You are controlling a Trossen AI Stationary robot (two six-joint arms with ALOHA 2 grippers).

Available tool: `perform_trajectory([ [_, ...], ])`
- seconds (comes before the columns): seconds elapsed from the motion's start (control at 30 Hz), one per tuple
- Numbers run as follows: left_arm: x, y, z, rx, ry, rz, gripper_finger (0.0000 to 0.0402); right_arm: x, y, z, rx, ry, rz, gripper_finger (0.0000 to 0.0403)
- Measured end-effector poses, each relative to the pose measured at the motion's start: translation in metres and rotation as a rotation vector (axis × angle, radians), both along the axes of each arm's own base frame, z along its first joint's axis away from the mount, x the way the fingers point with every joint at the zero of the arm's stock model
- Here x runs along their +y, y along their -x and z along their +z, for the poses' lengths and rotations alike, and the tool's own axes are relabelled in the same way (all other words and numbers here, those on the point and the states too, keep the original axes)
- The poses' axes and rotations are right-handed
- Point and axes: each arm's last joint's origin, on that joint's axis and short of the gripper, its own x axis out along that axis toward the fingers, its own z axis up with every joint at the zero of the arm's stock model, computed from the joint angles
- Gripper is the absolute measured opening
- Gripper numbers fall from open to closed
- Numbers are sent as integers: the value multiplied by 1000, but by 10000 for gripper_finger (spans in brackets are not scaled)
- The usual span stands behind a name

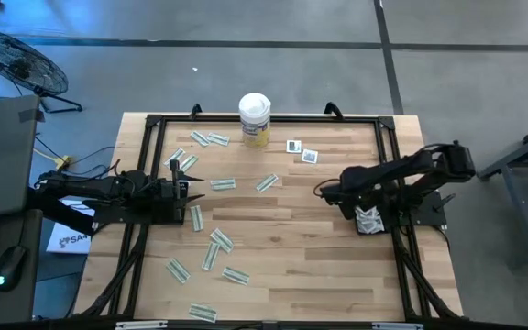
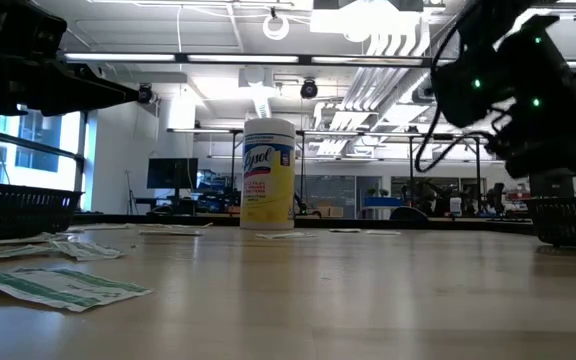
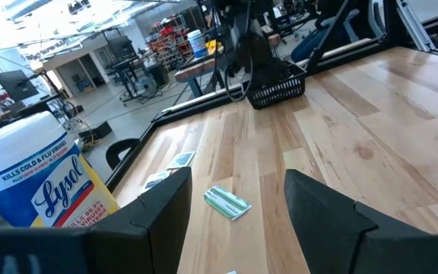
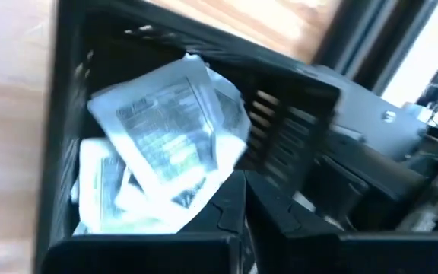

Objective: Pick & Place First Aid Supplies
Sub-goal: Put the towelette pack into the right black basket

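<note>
Packets lie scattered over the table, mostly near the left hand: green-white strips beside and beyond it, more toward the near edge, two white squares far off by the Lysol canister. Left hand is held high over the table on its own side, fingers spread apart and empty; one strip lies just ahead of it between the fingers' line, the canister off to one side.

Right hand hangs over a black basket at the right edge of the table. Several white packets are piled in the basket directly under that hand. Its fingers seem closed together with nothing between them, though the wrist view is blurred, so I cannot tell for sure; a packet may just have been dropped, but that is only a guess.

Progress, as a judgement: early to middle. A handful of packets are in the right basket, well over a dozen remain loose on the table. A second dark basket shows on the left in the low view; contents not visible. Left to do: collect the remaining strips and both squares.
</note>
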Motion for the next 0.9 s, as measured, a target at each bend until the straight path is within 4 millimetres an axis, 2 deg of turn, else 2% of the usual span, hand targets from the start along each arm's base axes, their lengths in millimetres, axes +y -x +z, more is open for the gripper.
perform_trajectory([
  [0.13, 0, 0, 0, 0, 0, 0, 206, 3, -11, 23, -30, 9, 6, 4],
  [0.23, 0, 0, 0, 0, 0, 0, 206, 4, -26, 40, -116, 56, 26, 8],
  [0.37, 0, 0, 0, 0, 0, 0, 206, 1, -49, 59, -317, 255, 88, 9],
  [0.47, 0, 0, 0, 0, 0, 0, 206, -5, -70, 64, -515, 420, 148, 7],
  [0.57, 0, 0, 0, 0, 0, 0, 206, -17, -89, 61, -684, 509, 212, 9],
  [0.7, 0, 0, 0, 0, 0, 0, 206, -38, -103, 44, -833, 568, 260, 20],
  [0.9, 0, 0, 0, 1, 0, 0, 206, -74, -113, 8, -864, 621, 255, 69],
])
